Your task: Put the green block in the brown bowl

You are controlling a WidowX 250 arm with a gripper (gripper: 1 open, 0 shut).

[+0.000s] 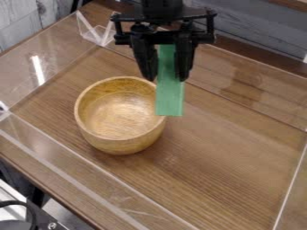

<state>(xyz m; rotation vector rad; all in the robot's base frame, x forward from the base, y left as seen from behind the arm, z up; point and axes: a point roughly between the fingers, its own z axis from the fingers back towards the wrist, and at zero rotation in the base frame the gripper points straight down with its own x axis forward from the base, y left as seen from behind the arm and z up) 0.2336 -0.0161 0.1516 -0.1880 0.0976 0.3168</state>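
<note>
The green block [171,90], a long flat bright green bar, hangs upright in the air with its lower end just right of the bowl's rim. My gripper [167,56] is shut on the block's upper end, its black fingers [149,59] on either side of it. The brown bowl [120,114], round and of light wood, stands on the table to the lower left of the block, and its inside looks empty.
The wooden table top [228,144] is ringed by low clear plastic walls [72,175]. A clear plastic stand [97,30] sits at the back left. A grey plank wall lies behind.
</note>
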